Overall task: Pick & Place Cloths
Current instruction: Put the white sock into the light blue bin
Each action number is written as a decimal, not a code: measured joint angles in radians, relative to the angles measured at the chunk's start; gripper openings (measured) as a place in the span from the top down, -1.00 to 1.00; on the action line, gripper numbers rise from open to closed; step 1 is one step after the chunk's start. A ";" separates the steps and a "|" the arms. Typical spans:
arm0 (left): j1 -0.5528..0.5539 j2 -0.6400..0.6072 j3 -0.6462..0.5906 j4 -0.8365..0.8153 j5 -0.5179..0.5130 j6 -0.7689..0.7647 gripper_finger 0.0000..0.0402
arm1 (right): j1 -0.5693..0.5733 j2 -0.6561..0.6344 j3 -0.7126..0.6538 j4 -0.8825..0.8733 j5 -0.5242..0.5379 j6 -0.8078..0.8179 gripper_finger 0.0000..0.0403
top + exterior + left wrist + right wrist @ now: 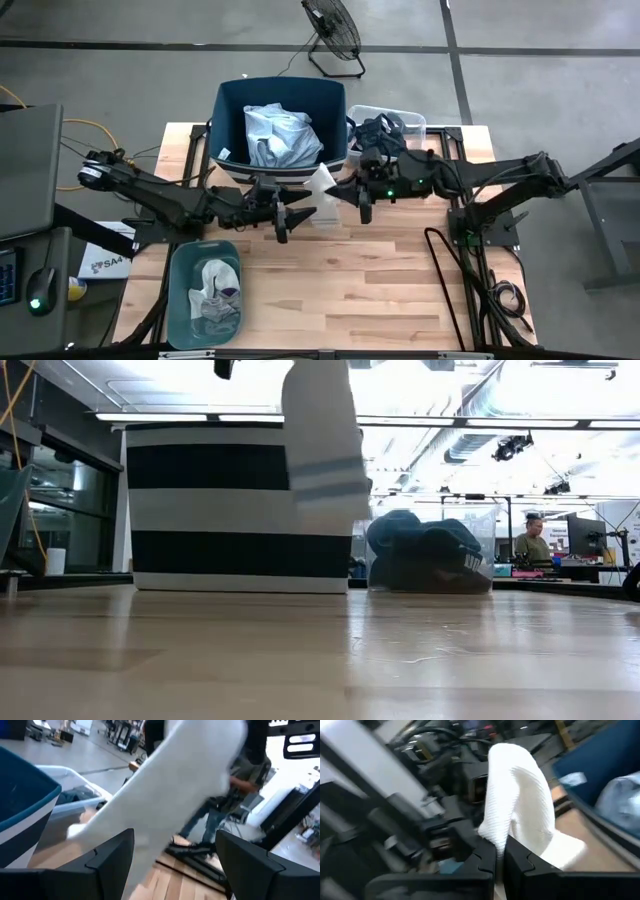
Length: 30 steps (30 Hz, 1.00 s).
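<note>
One white sock (322,186) hangs long axis vertical, cuff down, above the desk (340,290) just before the navy bin (280,100), pinched by the closed right end effector (363,208), the left end effector (283,226) open beside it.

The lower middle of the wooden table (340,290) is left bare, so a gripper can be moved there. The upper edge is blocked by the navy bin (280,125) and the clear box (395,130). The lower left is taken up by the teal tub (205,290). Mid-table space is crowded by both grippers and a hanging white sock (322,185).
</note>
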 joint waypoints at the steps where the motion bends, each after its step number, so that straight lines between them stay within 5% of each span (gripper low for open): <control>1: 0.000 0.008 0.000 0.021 -0.012 0.004 -0.36 | -0.007 0.000 0.000 0.012 -0.039 0.000 0.98; 11: 0.000 0.109 0.000 0.230 -0.069 0.025 -0.36 | -0.017 0.008 0.000 0.028 -0.247 -0.023 0.98; 20: 0.000 0.169 0.000 0.406 0.118 0.019 -0.36 | -0.031 0.008 0.000 0.047 -0.295 -0.031 0.98; 30: 0.000 0.171 0.000 0.415 0.245 0.028 -0.36 | -0.038 0.006 0.000 0.072 -0.325 -0.031 0.98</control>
